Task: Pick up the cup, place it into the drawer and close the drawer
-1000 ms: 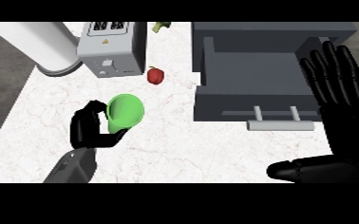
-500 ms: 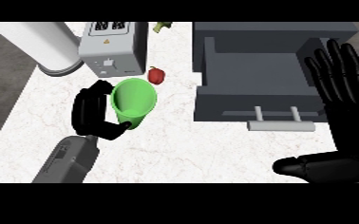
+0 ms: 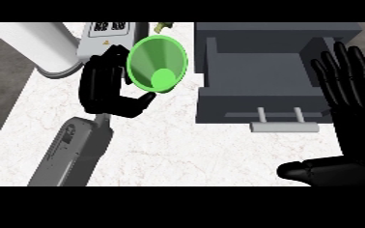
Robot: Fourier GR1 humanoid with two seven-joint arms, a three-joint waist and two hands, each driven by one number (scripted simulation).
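Observation:
My left hand (image 3: 107, 88) is curled round a green cup (image 3: 158, 64) and holds it above the counter, its mouth tipped toward me so the inside shows. The cup hangs just left of the grey drawer (image 3: 274, 108), which stands open with a bare inside and a pale handle (image 3: 284, 123) on its front. At the right edge my right hand (image 3: 343, 96) rests open, fingers up, beside the drawer's right wall, touching nothing.
A toaster (image 3: 105, 35) stands at the back behind the left hand, with a white cylinder (image 3: 44, 48) to its left. A small yellow-green item (image 3: 163, 26) peeks out behind the cup. The white marbled counter (image 3: 185, 149) spreads in front.
My left hand has lifted the cup up and to the right, toward the drawer, tilting its mouth toward me. The cup now hides the small red item. The right hand stayed put.

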